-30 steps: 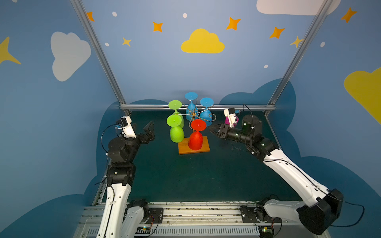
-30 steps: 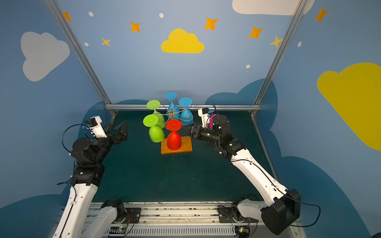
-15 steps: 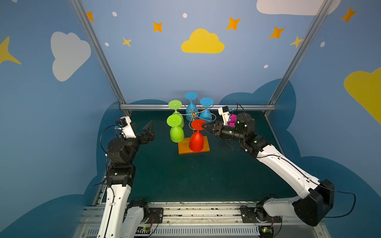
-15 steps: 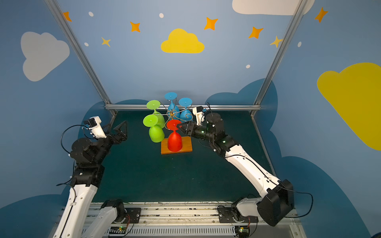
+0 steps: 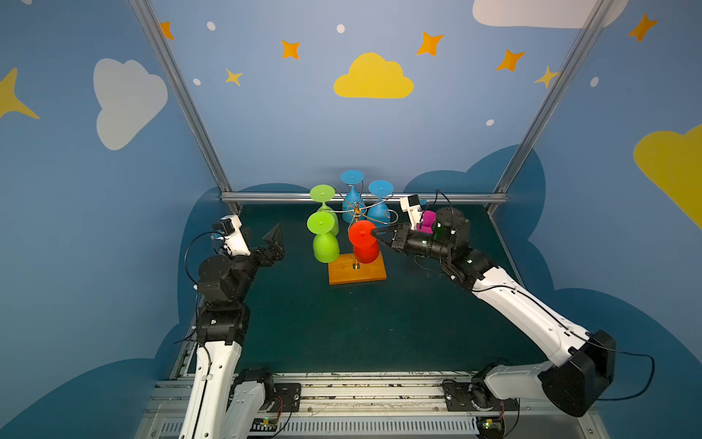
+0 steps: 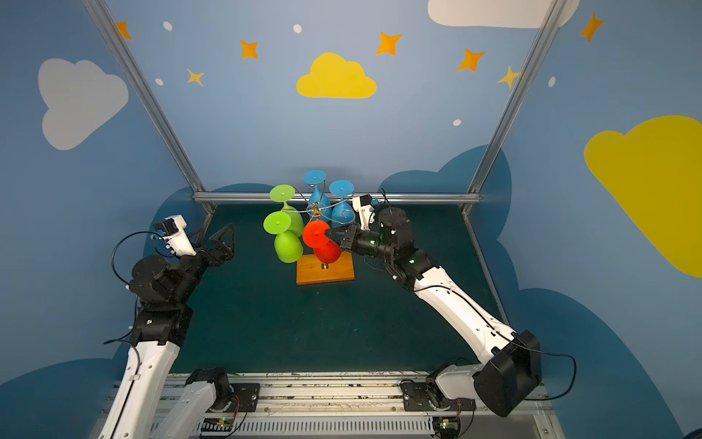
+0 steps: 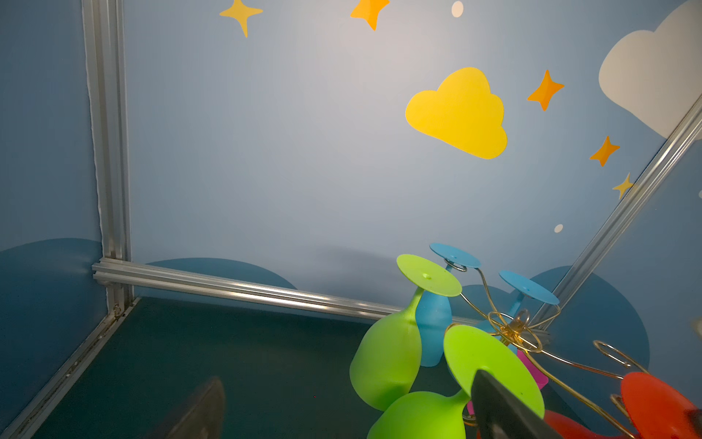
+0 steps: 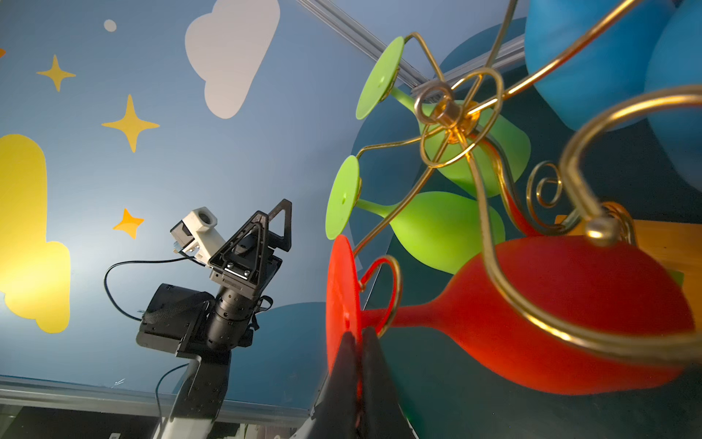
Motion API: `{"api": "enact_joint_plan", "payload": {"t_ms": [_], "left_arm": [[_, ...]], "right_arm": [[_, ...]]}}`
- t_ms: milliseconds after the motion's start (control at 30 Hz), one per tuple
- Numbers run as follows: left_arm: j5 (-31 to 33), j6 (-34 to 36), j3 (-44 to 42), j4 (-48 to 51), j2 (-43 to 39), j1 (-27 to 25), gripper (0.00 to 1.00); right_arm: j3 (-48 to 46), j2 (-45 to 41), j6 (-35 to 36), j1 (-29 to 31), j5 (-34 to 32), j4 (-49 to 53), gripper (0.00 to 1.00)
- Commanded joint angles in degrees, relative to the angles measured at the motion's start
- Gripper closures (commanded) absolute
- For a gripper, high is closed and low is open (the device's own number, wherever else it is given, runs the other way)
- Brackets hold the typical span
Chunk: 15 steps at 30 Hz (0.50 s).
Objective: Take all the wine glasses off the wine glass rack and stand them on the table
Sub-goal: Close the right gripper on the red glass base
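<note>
My right claw (image 8: 357,336) is clamped on the foot rim of the matte red wine glass (image 5: 365,249), which hangs inverted at 5 o'clock on the gold wire wine glass rack (image 5: 343,271). It's probably light and slick. My left claw (image 5: 276,240) gapes.

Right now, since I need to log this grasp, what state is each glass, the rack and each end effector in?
red wine glass: hung inverted, foot gripped.
front green glass: hung inverted.
rear green glass: hung inverted.
rear blue glass: hung inverted.
front blue glass: hung inverted.
wine glass rack: upright, one arm empty.
left end effector: open, empty.
right end effector: shut on red wine glass.
</note>
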<state>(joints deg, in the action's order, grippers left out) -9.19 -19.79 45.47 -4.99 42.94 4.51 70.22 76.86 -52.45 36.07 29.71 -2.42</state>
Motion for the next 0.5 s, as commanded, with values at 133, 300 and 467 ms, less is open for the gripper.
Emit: {"api": "enact_joint_plan", "payload": {"t_ms": [133,300,467], "left_arm": [[0.1,-0.1,-0.3,-1.5,-0.7,0.3,0.01],[0.1,-0.3,-0.4,-1.6,-0.8,0.3,0.01],[0.1,-0.4,-0.4,-1.7,-0.8,0.3,0.01]], "right_arm": [[1.5,-1.2,-1.3,0.1,0.6,-2.0,1.0],[1.1,-1.5,-3.5,0.0,1.4,-4.0,1.0],[1.4,-1.6,-5.7,-0.4,2.6,-5.4,1.0]]}}
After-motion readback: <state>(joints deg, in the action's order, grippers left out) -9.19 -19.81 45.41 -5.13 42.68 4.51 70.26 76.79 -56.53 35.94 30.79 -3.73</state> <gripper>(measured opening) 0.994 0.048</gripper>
